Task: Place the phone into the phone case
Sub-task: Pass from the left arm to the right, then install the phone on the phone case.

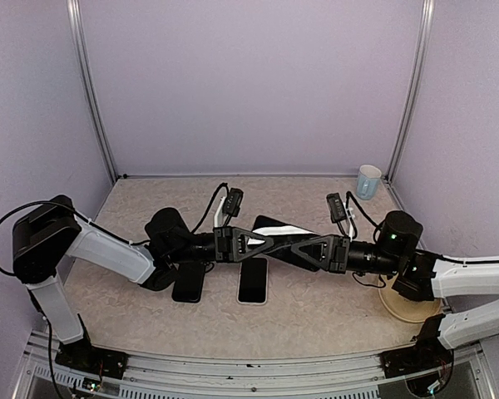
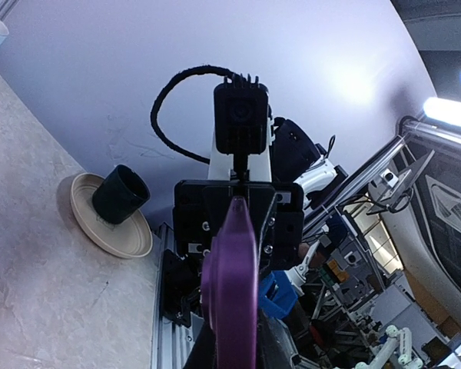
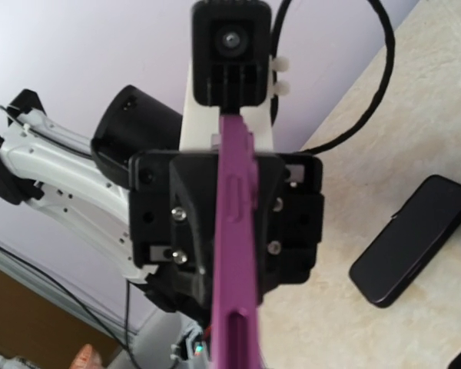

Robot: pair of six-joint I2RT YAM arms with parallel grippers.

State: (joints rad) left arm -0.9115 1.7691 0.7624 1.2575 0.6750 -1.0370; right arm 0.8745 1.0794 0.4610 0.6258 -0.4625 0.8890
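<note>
The purple phone case shows edge-on in the left wrist view [image 2: 234, 292] and in the right wrist view [image 3: 234, 254]. In the top view it is a dark flat slab [image 1: 284, 234] held above the table's middle between both grippers. My left gripper [image 1: 269, 243] is shut on its left end and my right gripper [image 1: 298, 248] is shut on its right end. I cannot tell whether a phone is in the case. A black phone [image 1: 189, 283] and a white-edged phone [image 1: 253, 280] lie flat on the table just below the grippers.
A blue-white cup [image 1: 368, 180] stands at the back right corner. A beige plate [image 1: 407, 303] with a dark cup [image 2: 119, 194] on it sits at the right, partly under my right arm. A black phone [image 3: 412, 238] also shows in the right wrist view.
</note>
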